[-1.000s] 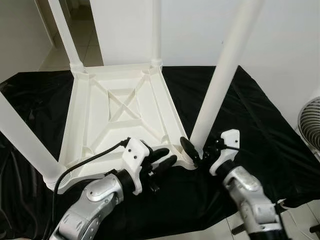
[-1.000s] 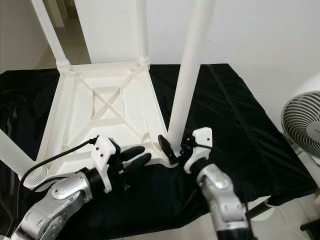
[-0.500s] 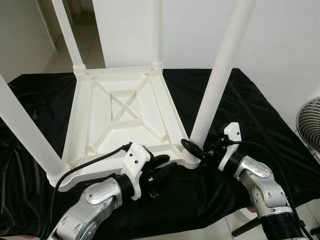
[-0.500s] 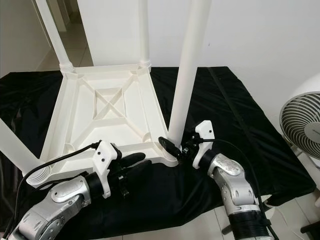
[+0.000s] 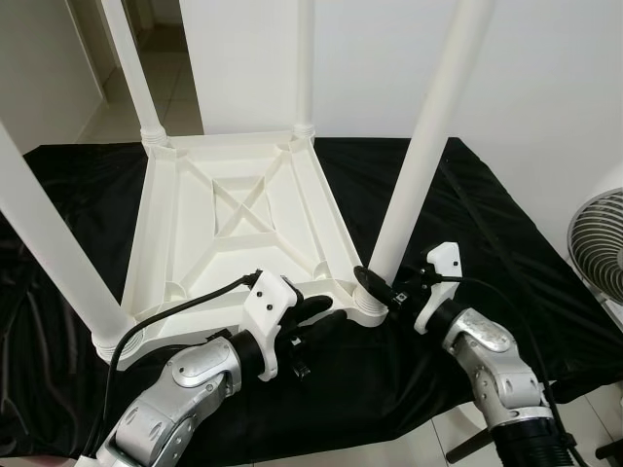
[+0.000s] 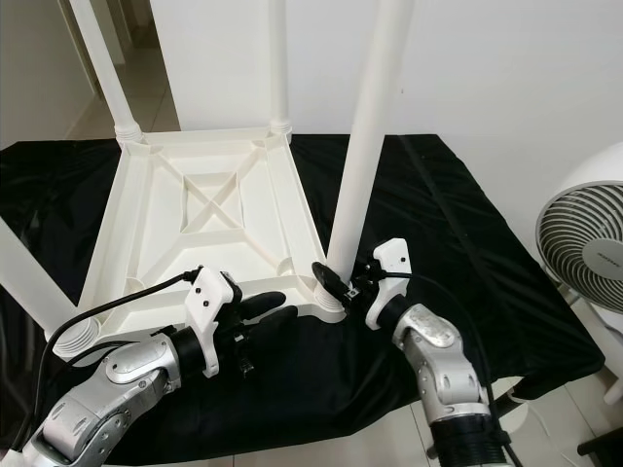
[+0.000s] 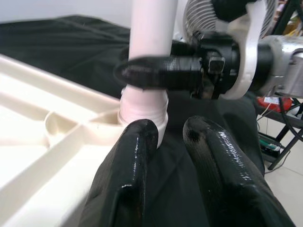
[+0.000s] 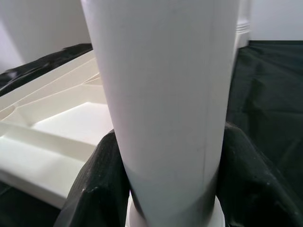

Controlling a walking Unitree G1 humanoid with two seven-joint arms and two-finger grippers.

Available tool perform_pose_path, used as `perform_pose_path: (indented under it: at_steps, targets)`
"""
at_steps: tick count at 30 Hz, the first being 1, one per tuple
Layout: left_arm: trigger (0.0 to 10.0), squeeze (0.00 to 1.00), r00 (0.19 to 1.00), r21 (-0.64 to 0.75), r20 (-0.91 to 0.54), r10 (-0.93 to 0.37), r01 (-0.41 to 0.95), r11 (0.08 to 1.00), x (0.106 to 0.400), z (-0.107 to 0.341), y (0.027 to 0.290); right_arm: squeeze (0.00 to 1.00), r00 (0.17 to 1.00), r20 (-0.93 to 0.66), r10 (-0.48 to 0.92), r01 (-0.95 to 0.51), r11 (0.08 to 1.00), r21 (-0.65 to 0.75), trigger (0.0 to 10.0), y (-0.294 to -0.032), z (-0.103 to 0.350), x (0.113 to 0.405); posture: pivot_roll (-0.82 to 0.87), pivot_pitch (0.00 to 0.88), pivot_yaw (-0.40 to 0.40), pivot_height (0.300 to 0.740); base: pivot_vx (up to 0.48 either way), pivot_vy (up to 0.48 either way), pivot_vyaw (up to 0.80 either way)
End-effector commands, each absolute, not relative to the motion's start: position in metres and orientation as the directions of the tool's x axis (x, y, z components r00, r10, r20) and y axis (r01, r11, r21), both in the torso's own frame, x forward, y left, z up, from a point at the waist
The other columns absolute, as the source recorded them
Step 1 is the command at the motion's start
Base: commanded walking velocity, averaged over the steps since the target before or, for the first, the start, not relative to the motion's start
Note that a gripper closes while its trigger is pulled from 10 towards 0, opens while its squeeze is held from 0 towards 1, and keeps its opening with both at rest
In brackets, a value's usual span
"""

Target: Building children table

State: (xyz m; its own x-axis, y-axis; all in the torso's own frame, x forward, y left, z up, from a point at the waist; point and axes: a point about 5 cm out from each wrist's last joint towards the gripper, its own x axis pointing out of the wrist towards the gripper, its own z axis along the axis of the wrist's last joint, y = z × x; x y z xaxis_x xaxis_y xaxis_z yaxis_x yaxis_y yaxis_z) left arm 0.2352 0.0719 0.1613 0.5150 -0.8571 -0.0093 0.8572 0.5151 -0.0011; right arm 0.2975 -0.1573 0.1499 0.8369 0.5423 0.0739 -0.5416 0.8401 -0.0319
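Observation:
The white plastic children's table (image 5: 238,209) lies upside down on a black cloth, with its legs pointing up. My right gripper (image 5: 375,284) is shut around the base of the near-right leg (image 5: 419,165), just above its socket. In the right wrist view, black fingers (image 8: 102,179) press on both sides of that leg (image 8: 165,94). My left gripper (image 5: 316,316) hovers at the table's near edge, left of that corner. It is open, with nothing between its fingers (image 7: 128,161). The left wrist view looks at the leg (image 7: 151,28) and the right gripper (image 7: 165,73).
The black cloth (image 5: 487,214) covers the support out to its front and right edges. A white fan (image 6: 584,233) stands on the floor to the right. A white wall rises behind, and a doorway opens at the far left.
The camera has shifted a little. My right forearm has changed angle while its gripper stays on the leg's base. The left gripper has stayed by the table's near edge.

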Motion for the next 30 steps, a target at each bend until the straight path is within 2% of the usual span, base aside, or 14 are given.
perform_pose_path:
  at_steps: [1, 6, 8, 11, 13, 16, 23, 24, 26, 27, 29, 30]
  targets:
    - [10.0, 0.00, 0.449, -0.025, -0.033, -0.893, 0.893, 0.449, 0.233, 0.158, 0.072, 0.00, 0.880, 0.018, 0.475, -0.476, 0.880, 0.004, 0.0, -0.166, 0.138, 0.296, -0.02, 0.064, 0.002, 0.740, 0.000, 0.000, 0.00]
    - [10.0, 0.00, 0.477, -0.020, -0.042, -0.878, 0.878, 0.478, 0.238, 0.157, 0.073, 0.00, 0.933, 0.014, 0.359, -0.359, 0.931, 0.069, 0.0, -0.154, 0.130, 0.292, -0.02, 0.058, 0.010, 0.740, 0.000, 0.000, 0.00]
    - [10.0, 0.00, 0.477, -0.020, -0.042, -0.878, 0.878, 0.478, 0.238, 0.157, 0.073, 0.00, 0.933, 0.014, 0.359, -0.359, 0.931, 0.069, 0.0, -0.154, 0.130, 0.292, -0.02, 0.058, 0.010, 0.740, 0.000, 0.000, 0.00]
    - [10.0, 0.00, 0.487, -0.007, -0.054, -0.872, 0.873, 0.488, 0.242, 0.153, 0.073, 0.00, 0.985, -0.005, 0.172, -0.170, 0.979, 0.110, 0.0, -0.146, 0.123, 0.291, -0.03, 0.052, 0.013, 0.740, 0.000, 0.000, 0.00]
    - [10.0, 0.00, 0.487, -0.007, -0.054, -0.872, 0.873, 0.488, 0.242, 0.153, 0.073, 0.00, 0.985, -0.005, 0.172, -0.170, 0.979, 0.110, 0.0, -0.146, 0.123, 0.291, -0.03, 0.052, 0.013, 0.740, 0.000, 0.000, 0.00]
    - [10.0, 0.00, 0.493, -0.010, -0.050, -0.869, 0.869, 0.494, 0.244, 0.152, 0.068, 0.00, 0.999, -0.019, 0.034, -0.032, 0.992, 0.118, 0.0, -0.143, 0.123, 0.290, -0.03, 0.062, 0.009, 0.740, 0.000, 0.000, 0.00]
    - [10.0, 0.00, 0.527, -0.011, -0.052, -0.848, 0.849, 0.528, 0.249, 0.150, 0.070, 0.00, 0.998, -0.042, -0.047, 0.050, 0.997, 0.065, 0.0, -0.136, 0.121, 0.289, -0.04, 0.067, 0.019, 0.740, 0.000, 0.000, 0.00]
    - [10.0, 0.00, 0.541, -0.005, -0.048, -0.840, 0.840, 0.542, 0.250, 0.150, 0.071, 0.00, 0.998, -0.048, -0.050, 0.053, 0.996, 0.078, 4.3, -0.134, 0.120, 0.290, -0.04, 0.056, 0.020, 0.740, 0.000, 0.000, 0.00]
    - [10.0, 0.00, 0.551, -0.001, -0.045, -0.833, 0.834, 0.551, 0.252, 0.151, 0.073, 0.00, 0.997, -0.052, -0.050, 0.054, 0.995, 0.088, 4.3, -0.132, 0.120, 0.290, -0.03, 0.052, 0.020, 0.740, 0.000, 0.000, 0.00]
    - [10.0, 0.00, 0.561, 0.008, -0.042, -0.826, 0.827, 0.562, 0.253, 0.151, 0.074, 0.00, 0.999, -0.038, -0.016, 0.019, 0.995, 0.093, 10.0, -0.130, 0.121, 0.290, -0.03, 0.043, 0.019, 0.740, 0.000, 0.000, 0.00]
    - [10.0, 0.00, 0.571, 0.009, -0.037, -0.820, 0.821, 0.571, 0.254, 0.151, 0.074, 0.00, 1.000, -0.020, 0.023, -0.021, 0.995, 0.100, 10.0, -0.128, 0.123, 0.290, -0.03, 0.041, 0.022, 0.740, 0.000, 0.000, 0.00]
    - [10.0, 0.00, 0.576, 0.009, -0.032, -0.817, 0.817, 0.576, 0.254, 0.152, 0.075, 1.00, 0.998, 0.003, 0.060, -0.060, 0.992, 0.115, 10.0, -0.128, 0.126, 0.290, -0.04, 0.038, 0.023, 0.740, 0.000, 0.000, 0.00]
